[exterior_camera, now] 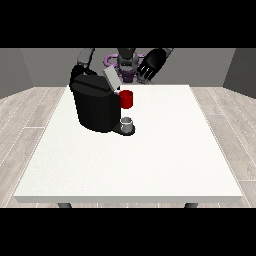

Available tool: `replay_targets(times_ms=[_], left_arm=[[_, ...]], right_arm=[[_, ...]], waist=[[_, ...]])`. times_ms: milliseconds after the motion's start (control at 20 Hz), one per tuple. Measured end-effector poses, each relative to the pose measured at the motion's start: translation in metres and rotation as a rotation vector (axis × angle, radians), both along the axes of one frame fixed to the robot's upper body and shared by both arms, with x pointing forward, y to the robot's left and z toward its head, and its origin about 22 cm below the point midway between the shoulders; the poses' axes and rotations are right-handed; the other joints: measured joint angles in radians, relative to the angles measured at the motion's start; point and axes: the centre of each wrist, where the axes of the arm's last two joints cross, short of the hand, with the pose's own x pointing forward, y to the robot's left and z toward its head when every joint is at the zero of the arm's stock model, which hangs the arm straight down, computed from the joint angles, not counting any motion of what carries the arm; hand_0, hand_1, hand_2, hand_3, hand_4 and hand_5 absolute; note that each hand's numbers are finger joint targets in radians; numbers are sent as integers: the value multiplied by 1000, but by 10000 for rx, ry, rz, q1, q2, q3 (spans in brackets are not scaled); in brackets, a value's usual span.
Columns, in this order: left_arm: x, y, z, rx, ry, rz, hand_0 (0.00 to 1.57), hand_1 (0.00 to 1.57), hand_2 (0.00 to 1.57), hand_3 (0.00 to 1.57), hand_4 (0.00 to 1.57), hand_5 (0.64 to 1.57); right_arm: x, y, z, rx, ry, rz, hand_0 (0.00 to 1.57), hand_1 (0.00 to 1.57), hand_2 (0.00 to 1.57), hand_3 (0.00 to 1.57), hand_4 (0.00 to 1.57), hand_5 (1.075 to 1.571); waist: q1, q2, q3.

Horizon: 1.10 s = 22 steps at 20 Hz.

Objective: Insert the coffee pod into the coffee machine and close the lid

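The black coffee machine (95,107) stands on the left half of the white table (150,160). Its grey lid (110,78) is tilted up and open. A red thing at the machine (126,99) sits just under the lid on the front. A small grey thing (127,124) rests on the machine's dark base below it; I cannot tell whether it is the pod. The hand at the view's right (152,64) is raised above the table's far edge, fingers spread, holding nothing. The hand at the view's left (79,71) is mostly hidden behind the machine's top.
The robot's torso (127,60) is behind the table's far edge. Wooden floor surrounds the table. White tabletop stretches in front of and to the right of the machine.
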Motion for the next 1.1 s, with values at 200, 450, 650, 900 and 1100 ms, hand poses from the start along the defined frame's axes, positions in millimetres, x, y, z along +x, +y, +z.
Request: replay_targets(times_ms=[200, 450, 650, 900, 1100], left_arm=[[6, -4, 36, -184, -416, 105, 1174, 1174, 1254, 1266, 479, 1571], [9, -1, 65, -70, -884, 321, 1222, 1222, 1288, 1238, 475, 1571], [10, 6, 86, -54, -1357, 334, 1290, 1290, 1319, 1261, 478, 1571], [11, 2, 92, 15, -1578, 367, 1188, 1188, 1266, 1227, 471, 1571], [12, 8, 100, 10, -1702, 366, 1195, 1195, 1260, 1229, 464, 1571]], right_arm=[[10, -3, 16, -97, -412, 75, 0, 0, 0, 0, 269, 1571], [17, -5, 28, -25, -793, 12, 0, 0, 0, 0, 0, 1571], [26, -6, 45, -3, -1153, -62, 0, 0, 0, 0, 147, 1571], [28, -8, 49, -45, -1427, -9, 0, 0, 0, 0, 0, 1571], [32, -12, 56, -112, -1526, -16, 0, 0, 0, 0, 223, 1571]], waist=[[-259, 381, 1], [-496, 892, 2], [-598, 1373, 0], [-751, 1764, 1], [-847, 2020, 1]])
